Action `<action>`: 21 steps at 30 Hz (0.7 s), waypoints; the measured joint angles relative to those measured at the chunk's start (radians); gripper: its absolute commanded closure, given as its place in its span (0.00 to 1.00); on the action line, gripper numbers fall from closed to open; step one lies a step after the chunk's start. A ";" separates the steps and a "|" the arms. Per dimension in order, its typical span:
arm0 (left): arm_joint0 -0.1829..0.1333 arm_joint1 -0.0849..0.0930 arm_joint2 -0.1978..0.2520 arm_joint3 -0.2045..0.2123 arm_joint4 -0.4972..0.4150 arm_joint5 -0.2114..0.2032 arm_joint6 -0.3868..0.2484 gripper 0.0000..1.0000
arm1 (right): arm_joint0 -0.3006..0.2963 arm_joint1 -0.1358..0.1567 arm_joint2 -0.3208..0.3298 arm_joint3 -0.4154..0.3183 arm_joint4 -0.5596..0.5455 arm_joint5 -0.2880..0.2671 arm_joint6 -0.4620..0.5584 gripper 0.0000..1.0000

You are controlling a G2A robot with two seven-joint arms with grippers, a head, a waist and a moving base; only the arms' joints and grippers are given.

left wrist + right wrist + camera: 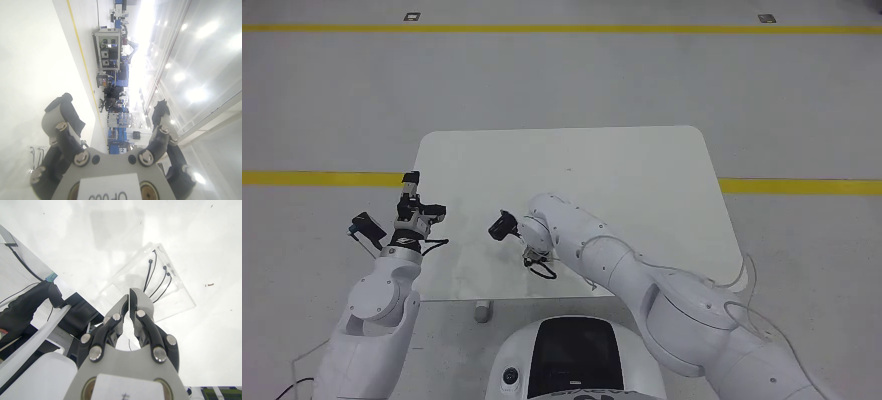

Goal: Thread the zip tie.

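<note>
Several black zip ties (159, 281) lie in a clear tray (181, 298) on the white table, seen past my right gripper (129, 295). That gripper is shut, its two pads pressed together with no tie visible between them. A thin black strand (129, 344) shows behind the base of its fingers; I cannot tell what it is. My right arm (542, 235) hangs over the table's near edge. My left gripper (113, 108) is open wide and points out at the room, with nothing between its fingers. It stands above the table's left edge (420, 198).
The white table (572, 180) lies in front of both arms with the clear tray on it. Yellow floor lines (802, 186) run behind and across. Zip ties in the clear tray also show faintly beside the left gripper's base (36, 157).
</note>
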 measured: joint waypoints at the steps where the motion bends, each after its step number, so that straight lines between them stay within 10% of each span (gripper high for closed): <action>1: 0.000 0.000 0.000 0.000 0.000 0.000 0.000 0.00 | 0.001 -0.003 0.001 0.005 0.000 -0.002 0.002 0.77; 7: 0.000 0.000 0.000 0.000 0.000 0.000 0.000 0.00 | 0.005 -0.021 -0.001 0.038 -0.022 0.018 -0.014 0.63; 21: 0.000 0.000 0.000 0.000 0.000 0.000 0.000 0.00 | 0.001 -0.062 -0.004 0.112 -0.074 0.071 -0.057 0.90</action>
